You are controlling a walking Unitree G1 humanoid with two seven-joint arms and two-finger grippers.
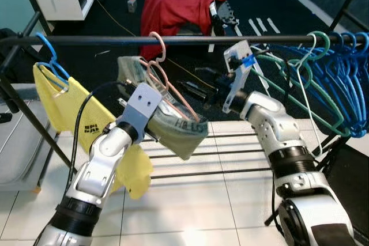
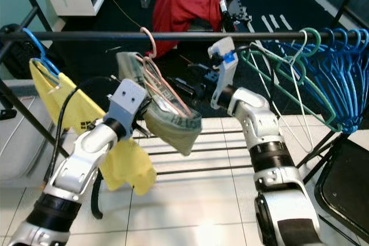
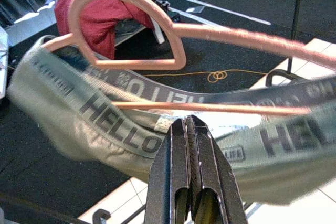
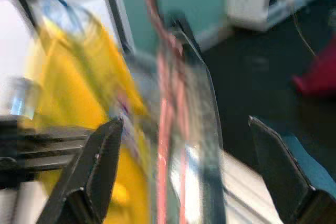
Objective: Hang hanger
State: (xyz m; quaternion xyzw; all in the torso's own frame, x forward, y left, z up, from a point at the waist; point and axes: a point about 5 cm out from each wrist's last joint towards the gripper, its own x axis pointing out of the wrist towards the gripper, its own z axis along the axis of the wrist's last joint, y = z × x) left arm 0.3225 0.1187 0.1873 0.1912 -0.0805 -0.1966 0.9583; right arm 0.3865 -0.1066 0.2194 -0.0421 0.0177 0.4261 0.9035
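Pink, thin plastic hanger (image 1: 167,87) hooks over the black rail (image 1: 184,40), draped with grey-green cloth (image 3: 126,129); the left gripper (image 3: 191,145) is pinched closed beneath it, the right gripper (image 4: 184,150) spread wide, empty

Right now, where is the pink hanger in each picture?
Left eye view: the pink hanger hooks over the black rail, left of middle.
Right eye view: same spot, carrying the grey-green garment.
Left wrist view: across the top, beyond the left hand.
Right wrist view: blurred pink streak, middle.
Shared landmark: the garment.
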